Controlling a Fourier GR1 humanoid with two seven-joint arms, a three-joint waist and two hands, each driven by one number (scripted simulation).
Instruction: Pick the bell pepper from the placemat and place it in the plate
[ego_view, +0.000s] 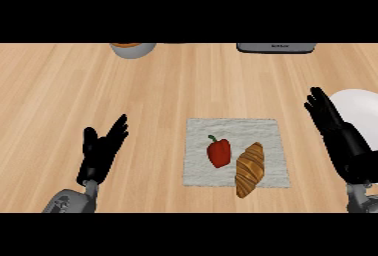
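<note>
The red bell pepper (218, 153) lies on the pale placemat (235, 130) at the centre of the desk (184, 80), stem toward twelve o'clock, and nothing has hold of it. Just beside it at four o'clock lies a croissant (250, 169), close enough that the two look to be touching, its lower end hanging over the placemat's six o'clock edge. That closeness is the main risk: fingers closing from the three o'clock side could catch the croissant, shove it off, or pinch both things together. The pepper is rounded and may roll or slip sideways out of a closing hand. The white plate (362, 105) sits at three o'clock of the placemat, cut off by the view's edge and partly covered by the right hand (341, 137), so its full rim cannot be judged; a drop aimed too far out could miss it. The right hand's fingers are straight and apart, holding nothing. The left hand (102, 148), at nine o'clock of the placemat, rests open with fingers spread upward. At twelve o'clock a grey bowl (133, 49) and a dark appliance (277, 47) are cropped, their contents unclear.
</note>
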